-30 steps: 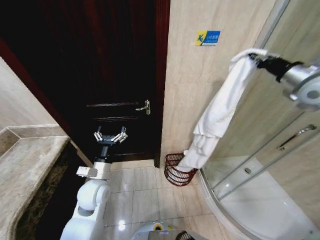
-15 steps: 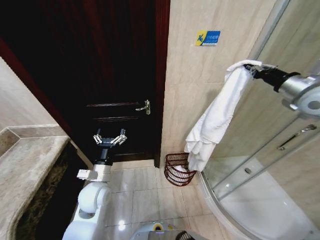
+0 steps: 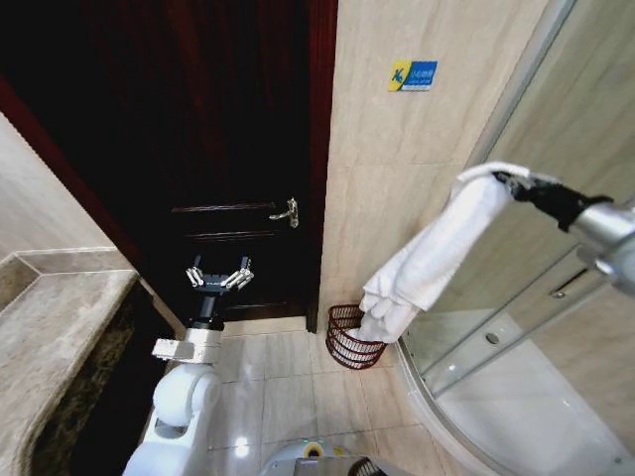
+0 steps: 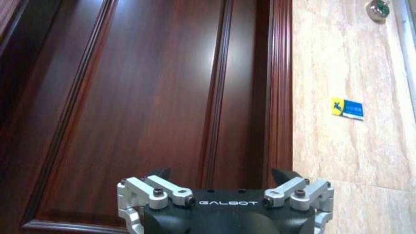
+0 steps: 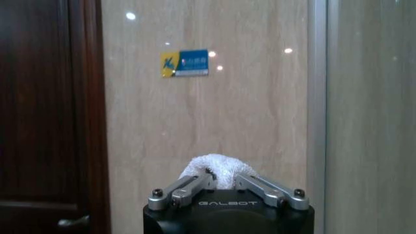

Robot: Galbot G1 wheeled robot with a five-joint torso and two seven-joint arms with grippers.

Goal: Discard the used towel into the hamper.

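From your head camera you can take in the whole scene: the right gripper (image 3: 506, 179) is held up high at the right, in front of the glass shower enclosure (image 3: 556, 327), pinching one end of the white towel (image 3: 427, 263), which drapes down and leftward from it in a long fold. The towel's bunched lower end hangs just above the hamper (image 3: 349, 339), the dark reddish-brown open-weave basket standing on the tiled floor (image 3: 288, 387) against the beige wall, between the dark wooden door (image 3: 218, 149) and the shower's curved base. Whether the cloth touches the hamper's rim you cannot tell from here. Your right wrist camera gives you what the head view cannot: the right gripper's fingers (image 5: 188, 187) are drawn in close around a rounded tuft of towel (image 5: 217, 168), with the blue and yellow wall sticker (image 5: 186, 63) straight ahead; it shows you nothing of the hamper. Your left wrist camera faces the door panels, and the left gripper (image 4: 221, 178) there stands spread wide with nothing between its fingers. In the head view that left gripper (image 3: 219, 275) is raised low at the left, pointing at the door below the door handle (image 3: 288, 210), well apart from the towel and hamper.
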